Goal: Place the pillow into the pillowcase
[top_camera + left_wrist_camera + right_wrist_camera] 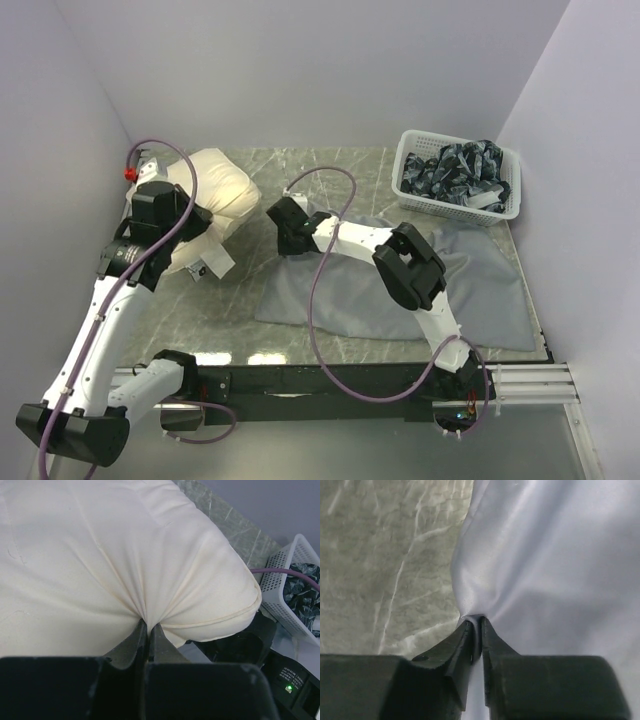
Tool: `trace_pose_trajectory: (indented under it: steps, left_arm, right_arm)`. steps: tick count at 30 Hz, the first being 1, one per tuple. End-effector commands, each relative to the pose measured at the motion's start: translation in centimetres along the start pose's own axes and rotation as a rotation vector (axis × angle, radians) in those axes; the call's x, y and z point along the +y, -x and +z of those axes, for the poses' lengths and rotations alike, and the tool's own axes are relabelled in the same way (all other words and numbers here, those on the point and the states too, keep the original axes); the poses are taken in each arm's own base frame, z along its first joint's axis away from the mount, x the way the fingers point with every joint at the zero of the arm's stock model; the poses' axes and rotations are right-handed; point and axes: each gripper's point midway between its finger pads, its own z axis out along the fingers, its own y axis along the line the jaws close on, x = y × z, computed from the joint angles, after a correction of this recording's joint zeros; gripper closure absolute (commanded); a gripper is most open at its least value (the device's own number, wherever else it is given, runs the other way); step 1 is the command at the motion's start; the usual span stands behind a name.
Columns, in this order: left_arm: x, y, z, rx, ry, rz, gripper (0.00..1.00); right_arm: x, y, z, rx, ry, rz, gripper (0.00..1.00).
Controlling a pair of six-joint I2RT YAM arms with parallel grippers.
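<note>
The cream pillow (218, 190) is held up at the back left of the marble table, partly under my left arm. It fills the left wrist view (115, 555). My left gripper (148, 625) is shut on a pinch of the pillow's fabric near its edge. The grey pillowcase (470, 285) lies flat at the centre right. My right gripper (290, 240) is at its left edge, shut on a bunched fold of the grey cloth, as the right wrist view (476, 620) shows. The pillowcase (555, 570) rises from the pinch there.
A white basket (411, 148) with dark patterned cloth stands at the back right, also in the left wrist view (287, 587). A purple cable (330, 280) loops over the pillowcase. Walls close in on the left, back and right. Bare marble (210, 310) lies between pillow and pillowcase.
</note>
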Motion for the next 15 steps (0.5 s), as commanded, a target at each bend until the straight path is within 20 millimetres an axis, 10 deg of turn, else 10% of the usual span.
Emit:
trace_pose_trajectory:
  steps: [1,8,15]
  left_arm:
    - [-3.1,3.1,-0.6,-0.103,-0.124,-0.036,0.99]
    - [-0.9,-0.8,2.4,-0.006,-0.076,-0.013,0.99]
    - [0.7,-4.3,4.0,0.088,-0.055,0.006,0.99]
  right_arm:
    - [0.2,2.3,-2.4,-0.098,0.005,0.027,0.85]
    - [0.1,3.0,-7.1,-0.152,0.115,0.060,0.83]
    - [-1.0,1.0,-6.6,-0.092,0.216,0.092,0.82]
